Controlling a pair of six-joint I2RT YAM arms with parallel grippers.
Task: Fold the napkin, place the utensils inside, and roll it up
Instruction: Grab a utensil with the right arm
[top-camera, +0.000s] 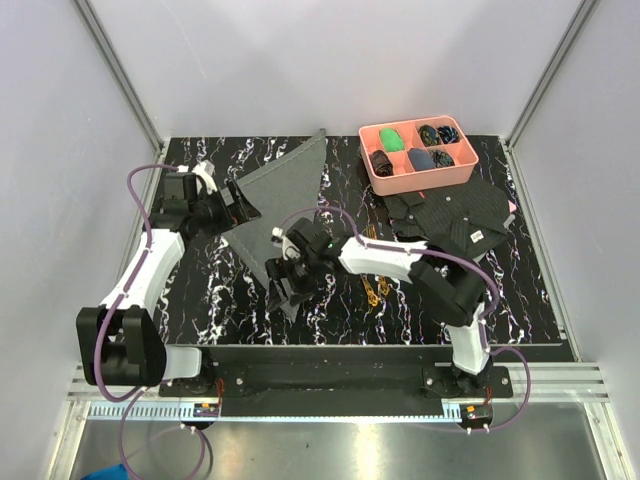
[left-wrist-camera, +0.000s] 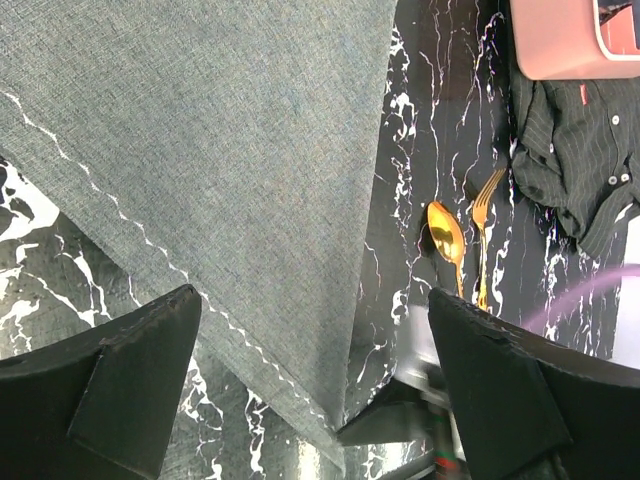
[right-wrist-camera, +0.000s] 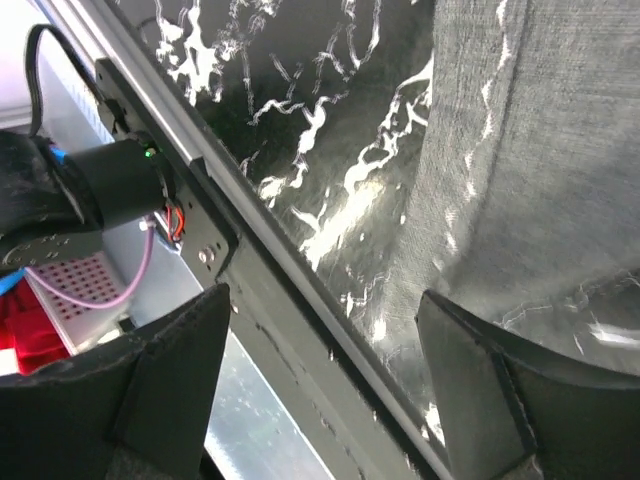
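While the napkin (top-camera: 282, 192) lies folded into a triangle on the black marbled table (top-camera: 230, 300), both pairs of jaws stand spread wide with nothing pinched. The left gripper (top-camera: 245, 207) is at the cloth's left edge. In its wrist view the pale stitched hem runs down between the fingers (left-wrist-camera: 130, 390). The right gripper (top-camera: 287, 285) is over the near corner, where grey fabric lies just beside one finger (right-wrist-camera: 490, 400). The spoon (left-wrist-camera: 447, 240) and fork (left-wrist-camera: 485, 235) lie side by side to the napkin's right, apart from it.
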